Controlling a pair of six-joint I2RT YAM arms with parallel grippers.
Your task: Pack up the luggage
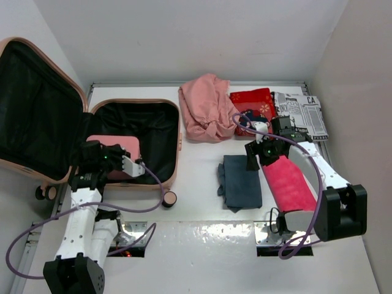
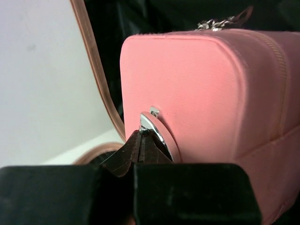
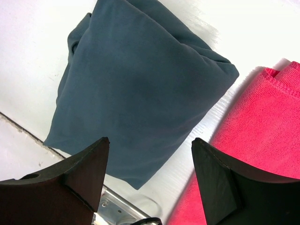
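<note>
The luggage (image 1: 177,147) lies open at the left, its lid (image 1: 37,104) raised and its lining black. Over its base hangs a small pink box (image 1: 125,147). My left gripper (image 1: 113,160) holds that box. In the left wrist view the box (image 2: 211,93) fills the frame, with the luggage rim (image 2: 96,70) beside it. My left gripper (image 2: 142,133) is shut, its tips pinched on the box's metal handle (image 2: 161,138). My right gripper (image 1: 252,160) stands open above the table, empty, between a folded dark blue cloth (image 3: 140,84) and a red towel (image 3: 262,126).
The dark blue cloth (image 1: 241,180) and the red towel (image 1: 288,184) lie at centre right. Behind them lie a crumpled pink garment (image 1: 205,110), a red patterned cloth (image 1: 254,101) and a black-and-white printed cloth (image 1: 300,113). A small round object (image 1: 169,198) sits by the luggage's near corner.
</note>
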